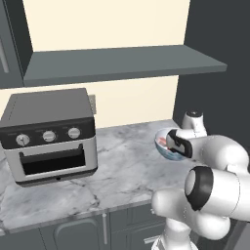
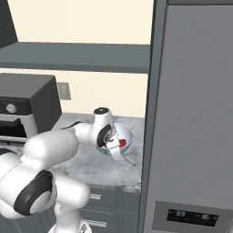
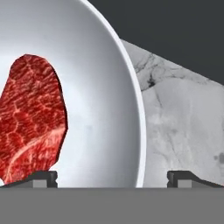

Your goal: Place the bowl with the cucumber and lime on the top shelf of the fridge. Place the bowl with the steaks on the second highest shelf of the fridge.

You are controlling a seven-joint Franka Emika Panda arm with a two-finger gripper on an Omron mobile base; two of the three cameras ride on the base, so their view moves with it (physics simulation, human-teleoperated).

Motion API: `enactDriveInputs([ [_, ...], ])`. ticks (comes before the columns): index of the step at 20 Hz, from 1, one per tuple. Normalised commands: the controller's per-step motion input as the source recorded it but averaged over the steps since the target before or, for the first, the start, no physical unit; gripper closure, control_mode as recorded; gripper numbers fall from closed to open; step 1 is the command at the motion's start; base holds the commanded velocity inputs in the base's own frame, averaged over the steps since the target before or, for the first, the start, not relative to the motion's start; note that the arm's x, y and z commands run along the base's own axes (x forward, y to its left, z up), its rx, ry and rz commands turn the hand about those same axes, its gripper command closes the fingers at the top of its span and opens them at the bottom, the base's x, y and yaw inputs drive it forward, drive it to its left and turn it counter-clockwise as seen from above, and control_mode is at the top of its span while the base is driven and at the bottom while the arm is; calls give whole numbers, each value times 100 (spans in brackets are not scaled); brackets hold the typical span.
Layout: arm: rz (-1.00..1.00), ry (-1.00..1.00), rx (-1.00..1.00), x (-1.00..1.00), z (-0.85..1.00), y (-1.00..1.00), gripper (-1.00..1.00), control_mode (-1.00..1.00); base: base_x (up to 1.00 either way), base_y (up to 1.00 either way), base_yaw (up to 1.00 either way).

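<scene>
Gripper (image 3: pixel 112 177) jaws stand apart, straddling the bowl (image 3: pixel 87 109) rim. Bowl looks rigid and slick; the steak (image 3: pixel 30 118) may slide. Grip the rim.

We saw a bowl (image 3: pixel 100 87) that was plain white inside, while its outer wall (image 2: pixel 127 136) looked pale blue-grey. The steak (image 3: pixel 30 118) in it was deep red, marbled with fine pale pink veins. The counter (image 1: pixel 122 161) was light grey marble with thin dark veining. The toaster oven (image 1: pixel 49 136) was silver-grey with a black control band, silver knobs and a dark window. The shelf (image 1: pixel 122 63) above was slate grey, the wall (image 1: pixel 107 22) behind it cream. The fridge (image 2: pixel 200 118) was flat mid-grey, with a dark panel low on its door. The cabinet fronts (image 1: pixel 78 234) were dark grey.
</scene>
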Motion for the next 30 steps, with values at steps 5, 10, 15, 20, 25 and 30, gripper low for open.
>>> enactDriveInputs([
  [5,0,2,0,0,-9,0,100,-100,0,0,0],
  [10,0,0,0,-12,0,0,100,-100,0,0,0],
  [15,0,-10,0,-87,26,15,100,-100,0,0,0],
  [20,0,-29,0,-100,99,41,100,-100,0,0,0],
  [25,-5,-31,5,-100,100,31,100,-100,0,0,0],
  [30,-17,-8,25,-82,100,16,100,-100,0,0,0],
])
